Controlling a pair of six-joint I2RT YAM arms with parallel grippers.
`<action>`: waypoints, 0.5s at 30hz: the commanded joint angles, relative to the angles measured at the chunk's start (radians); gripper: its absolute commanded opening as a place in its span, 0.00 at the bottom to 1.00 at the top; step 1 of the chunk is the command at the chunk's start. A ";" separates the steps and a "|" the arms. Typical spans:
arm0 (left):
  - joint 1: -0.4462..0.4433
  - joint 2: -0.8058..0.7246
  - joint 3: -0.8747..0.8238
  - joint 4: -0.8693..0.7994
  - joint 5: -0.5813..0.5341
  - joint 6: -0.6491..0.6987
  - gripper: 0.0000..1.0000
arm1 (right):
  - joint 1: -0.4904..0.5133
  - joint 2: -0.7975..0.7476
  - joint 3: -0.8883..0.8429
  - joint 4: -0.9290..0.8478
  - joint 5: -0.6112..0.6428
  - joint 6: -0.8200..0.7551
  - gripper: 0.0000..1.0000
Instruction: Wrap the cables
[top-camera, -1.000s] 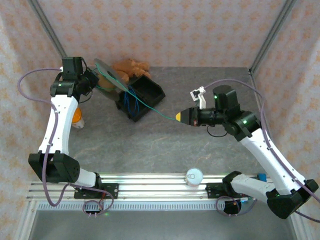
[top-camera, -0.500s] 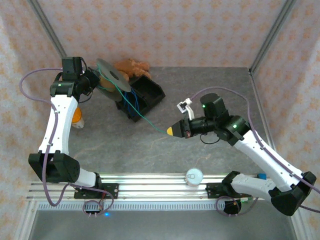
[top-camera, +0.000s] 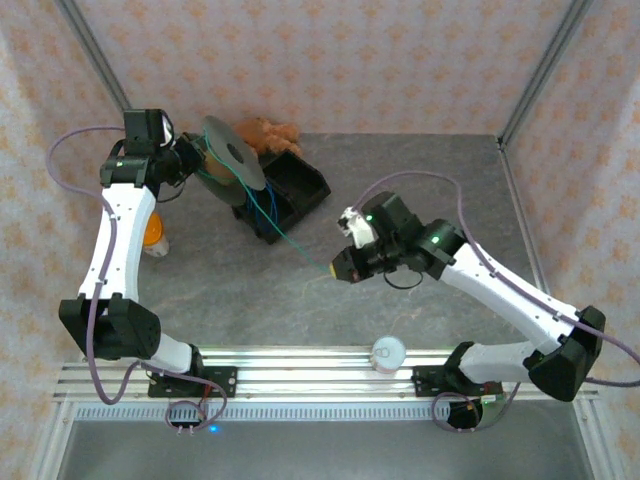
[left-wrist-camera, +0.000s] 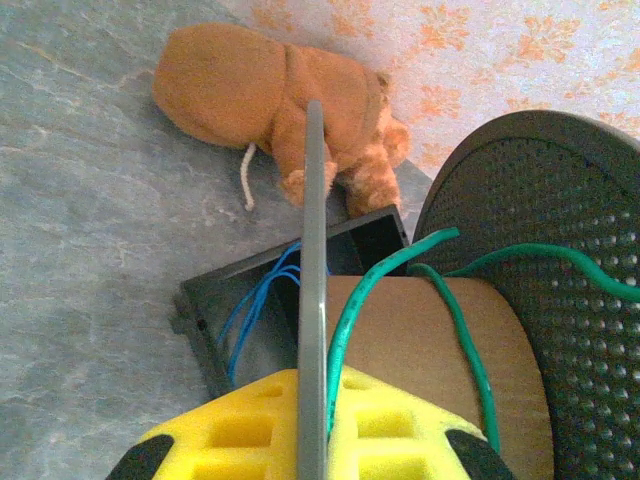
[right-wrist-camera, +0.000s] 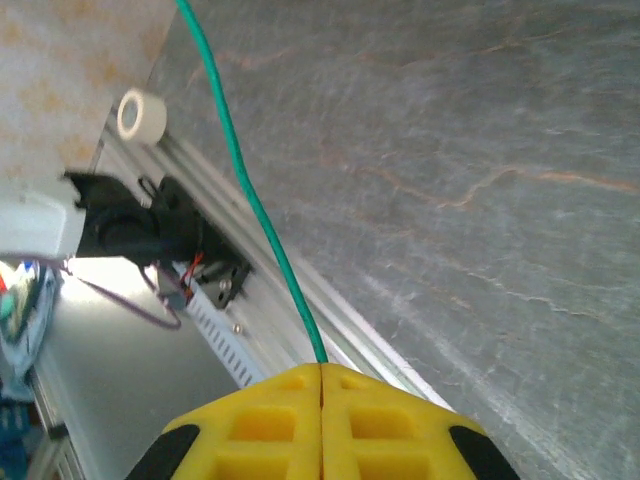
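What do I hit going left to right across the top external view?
orange object → grey spool → black bin → right gripper, jaws shut on the green cable → white roll

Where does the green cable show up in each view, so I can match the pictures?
Top external: the green cable slants from the spool down to the right fingers.
Left wrist: the green cable loops over the spool's core, above the left fingers.
Right wrist: it runs from the top edge into the shut right fingers.
Shared landmark: the left arm's base; the spool links the top and left wrist views.
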 joint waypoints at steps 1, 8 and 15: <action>0.023 -0.004 0.096 0.077 -0.101 0.034 0.00 | 0.129 -0.020 0.029 -0.108 -0.019 -0.090 0.00; -0.008 0.004 0.136 0.029 -0.186 0.114 0.00 | 0.206 -0.029 0.079 -0.112 0.134 -0.114 0.00; -0.051 0.019 0.156 -0.023 -0.331 0.205 0.00 | 0.214 -0.173 0.074 -0.001 0.123 -0.106 0.00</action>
